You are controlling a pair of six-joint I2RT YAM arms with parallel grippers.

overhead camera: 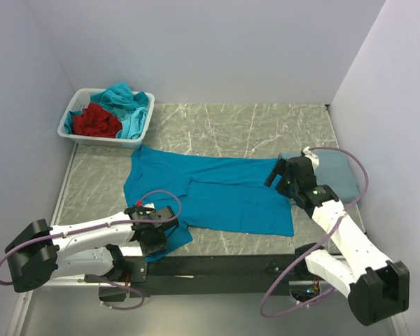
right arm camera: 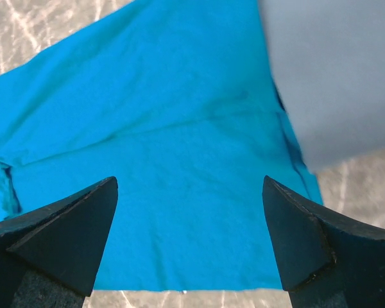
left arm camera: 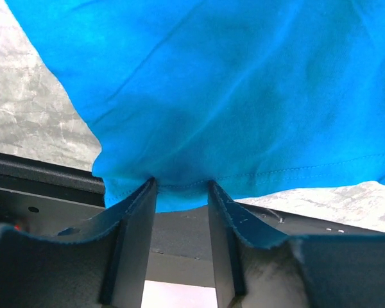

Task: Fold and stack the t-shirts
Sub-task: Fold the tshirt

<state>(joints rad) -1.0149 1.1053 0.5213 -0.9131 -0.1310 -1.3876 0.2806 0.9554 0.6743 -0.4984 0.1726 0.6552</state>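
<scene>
mid-frame, a teal shirt (overhead camera: 210, 192) spread flat on the table (overhead camera: 266, 126), lower left corner over the near edge. bare stone above and at lower right. just beside, at right, a folded slate shirt (overhead camera: 341, 176). left claw (left arm camera: 181, 187) half apart, hem between the tips, not clamped. right claw (right arm camera: 189, 192) wide apart over teal cloth, holding nothing.

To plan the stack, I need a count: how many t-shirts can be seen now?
4: the bright blue shirt spread on the table, the folded slate-blue shirt at its right, the red shirt and the turquoise shirt in the basket, which may hide more.
</scene>
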